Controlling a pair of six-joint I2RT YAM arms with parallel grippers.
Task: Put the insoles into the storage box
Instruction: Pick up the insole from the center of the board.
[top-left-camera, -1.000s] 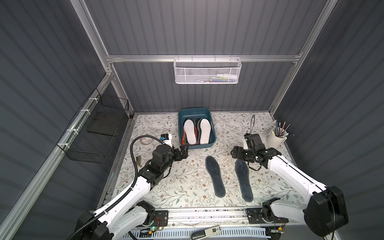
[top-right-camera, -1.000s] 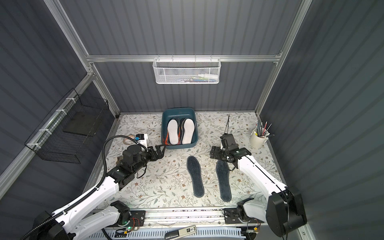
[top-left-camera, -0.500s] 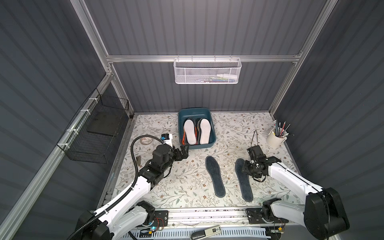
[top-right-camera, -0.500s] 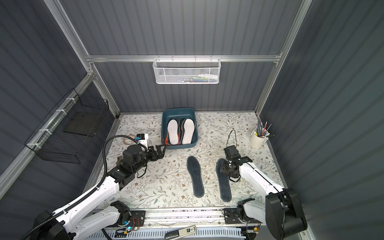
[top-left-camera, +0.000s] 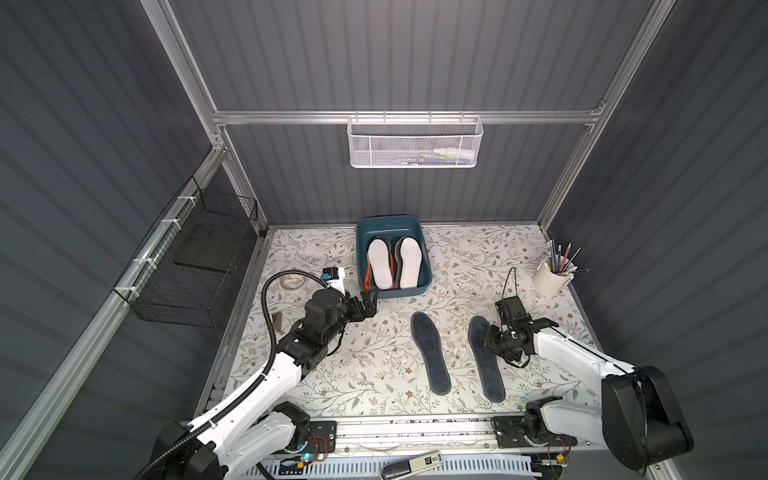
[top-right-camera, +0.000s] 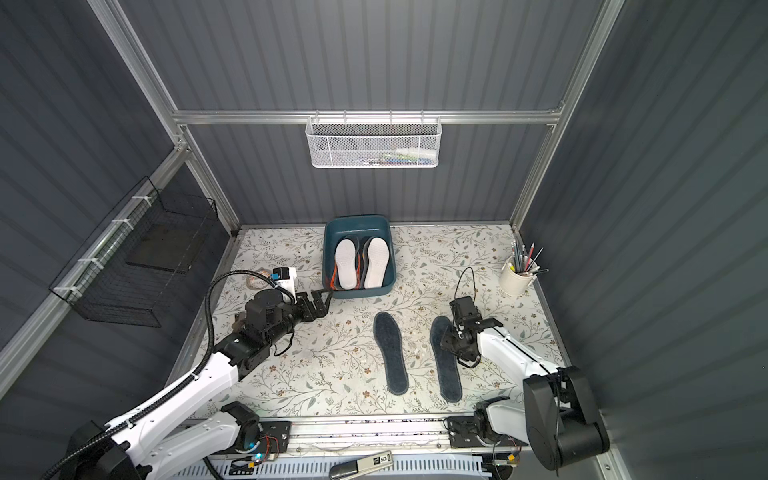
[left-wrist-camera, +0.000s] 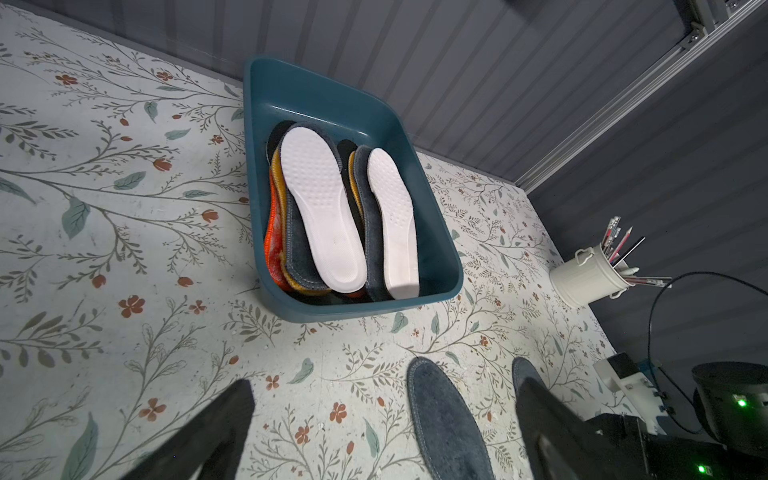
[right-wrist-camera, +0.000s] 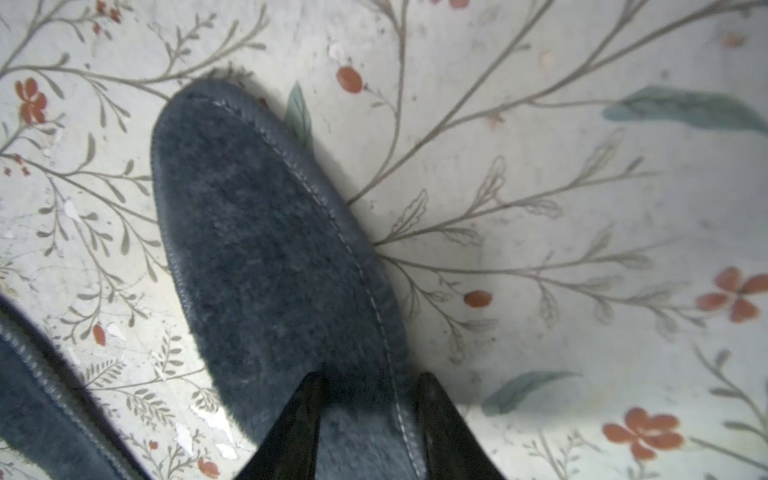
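Two fuzzy dark grey-blue insoles lie side by side on the floral table, the left insole (top-left-camera: 430, 353) (top-right-camera: 390, 353) (left-wrist-camera: 444, 419) and the right insole (top-left-camera: 487, 374) (top-right-camera: 448, 374) (right-wrist-camera: 266, 232). My right gripper (top-left-camera: 489, 341) (top-right-camera: 445, 338) (right-wrist-camera: 370, 382) is down on the right insole's outer edge, jaws narrowed and straddling its stitched rim; whether they grip it is unclear. The teal storage box (top-left-camera: 390, 220) (top-right-camera: 357, 220) (left-wrist-camera: 332, 95) holds several stacked insoles, two white insoles (top-left-camera: 380, 266) on top. My left gripper (top-left-camera: 370, 301) (top-right-camera: 322, 301) (left-wrist-camera: 382, 395) hovers open and empty by the box's near left corner.
A cream pencil cup (top-left-camera: 550, 276) stands at the right wall. A white mesh basket (top-left-camera: 415, 141) hangs on the back wall, a black wire basket (top-left-camera: 195, 266) on the left. A tape roll (top-left-camera: 291, 282) lies behind the left arm.
My right gripper swung from beside the box down onto the right insole's outer edge, and its jaws have been narrowing. The left arm has stayed still.
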